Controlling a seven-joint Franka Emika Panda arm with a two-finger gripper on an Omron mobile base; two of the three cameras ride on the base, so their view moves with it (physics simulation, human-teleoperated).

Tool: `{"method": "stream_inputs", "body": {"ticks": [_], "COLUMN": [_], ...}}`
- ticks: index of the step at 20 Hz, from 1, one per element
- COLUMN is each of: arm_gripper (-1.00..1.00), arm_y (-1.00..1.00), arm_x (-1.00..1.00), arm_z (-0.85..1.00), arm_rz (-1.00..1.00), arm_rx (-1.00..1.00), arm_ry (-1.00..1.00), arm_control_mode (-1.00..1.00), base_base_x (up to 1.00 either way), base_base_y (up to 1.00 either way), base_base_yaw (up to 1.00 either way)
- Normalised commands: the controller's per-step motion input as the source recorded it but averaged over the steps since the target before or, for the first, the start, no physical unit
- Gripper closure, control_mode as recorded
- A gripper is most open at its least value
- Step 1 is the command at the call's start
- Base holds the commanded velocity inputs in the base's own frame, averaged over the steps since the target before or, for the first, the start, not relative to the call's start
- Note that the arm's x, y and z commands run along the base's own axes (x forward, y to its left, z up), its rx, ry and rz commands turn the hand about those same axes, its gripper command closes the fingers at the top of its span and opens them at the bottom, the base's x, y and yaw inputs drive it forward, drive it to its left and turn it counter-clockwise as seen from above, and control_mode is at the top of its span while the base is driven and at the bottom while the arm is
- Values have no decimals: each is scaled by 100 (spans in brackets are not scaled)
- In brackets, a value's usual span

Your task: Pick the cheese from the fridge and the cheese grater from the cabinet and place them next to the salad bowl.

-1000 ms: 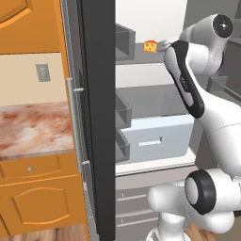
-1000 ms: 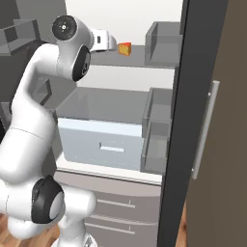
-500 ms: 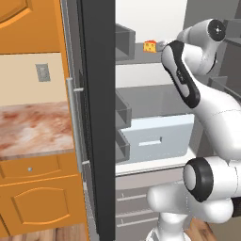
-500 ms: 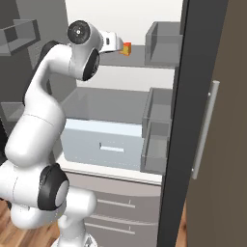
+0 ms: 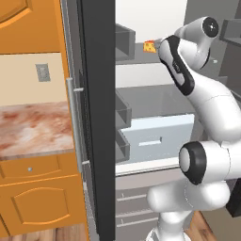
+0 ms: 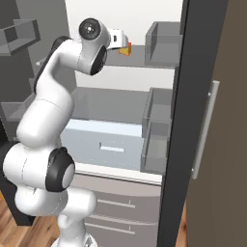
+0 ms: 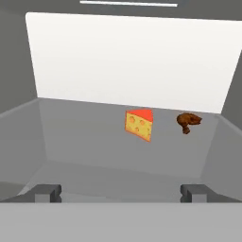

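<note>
Fridge (image 5: pixel 101 117) shelf ahead w/ cheese (image 7: pixel 139 124) centred, jaws spread wide, holding nothing, prob. short of it.

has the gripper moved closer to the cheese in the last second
Yes. In the left base view the hand has advanced along the fridge shelf toward the cheese.

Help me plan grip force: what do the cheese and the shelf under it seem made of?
The cheese: a matte yellow-orange wedge with holes and a red rind, probably firm. The fridge shelf: smooth grey with a faint sheen, likely plastic or glass; unclear which.
</note>
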Motion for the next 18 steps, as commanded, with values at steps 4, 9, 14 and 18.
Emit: {"method": "stream_inputs", "body": {"ticks": [4,9,14,18], "arm_gripper": [-100,-100,-100,-100], "arm_y": [0,-2,-5,-9], "arm_x": [41,43,46,44], "arm_z": [-4,-2,-1,0], "arm_rz": [0,0,0,0], "arm_rx": [0,0,0,0], "arm_ry": [2,6,5,0], "arm_control_mode": [-100,-100,-100,-100], "base_base_x": [0,0,0,0], "base_base_y": [0,0,0,0], "base_base_yaw": [0,0,0,0]}}
